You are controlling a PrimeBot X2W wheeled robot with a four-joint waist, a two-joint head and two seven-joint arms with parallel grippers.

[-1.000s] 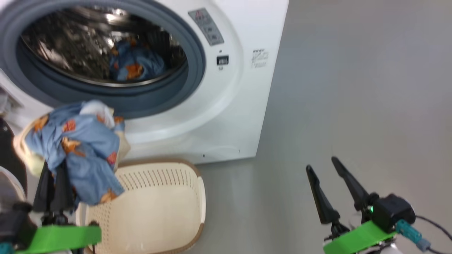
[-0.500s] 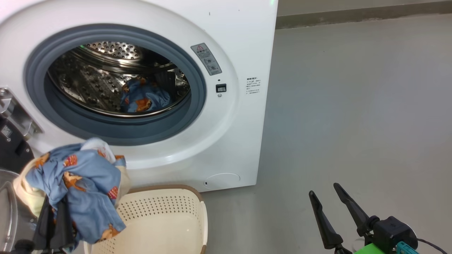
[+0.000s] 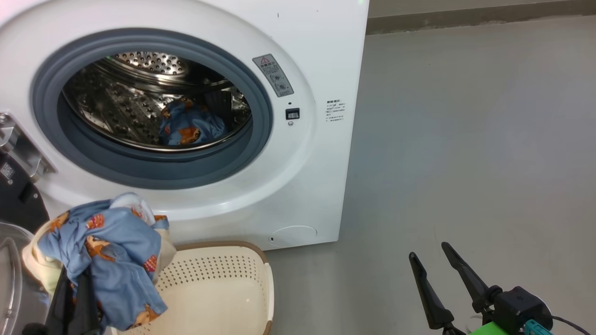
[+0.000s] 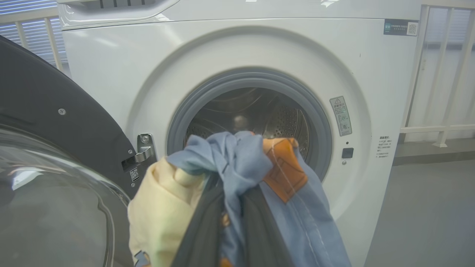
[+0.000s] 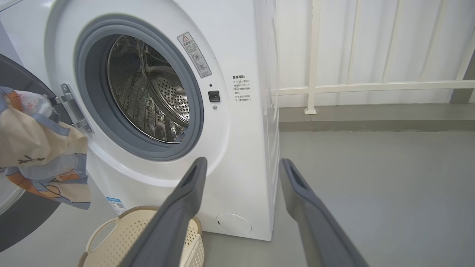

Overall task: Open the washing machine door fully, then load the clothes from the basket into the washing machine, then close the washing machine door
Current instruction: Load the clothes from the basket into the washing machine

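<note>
The white washing machine [image 3: 326, 70] stands with its drum open, and one light blue printed piece [image 3: 188, 125] lies inside. Its black-rimmed door [image 4: 55, 111] is swung wide open on the left. My left gripper [image 3: 74, 284] is shut on a bundle of blue and cream clothes [image 3: 111, 246], held above the basket's left end and below the drum opening. In the left wrist view the bundle [image 4: 237, 163] hangs in front of the opening. The cream basket [image 3: 219, 293] sits on the floor against the machine, and its visible inside is bare. My right gripper [image 3: 430, 256] is open and empty over the floor to the right.
Grey floor [image 3: 465, 139] stretches to the right of the machine. A white railing [image 5: 371, 87] and a low kerb run along the back. The door hinge [image 3: 18, 149] juts out at the drum's left edge.
The head camera has tilted up, so more of the machine front shows. The bundle stays in my left gripper above the basket, and the right gripper stays open.
</note>
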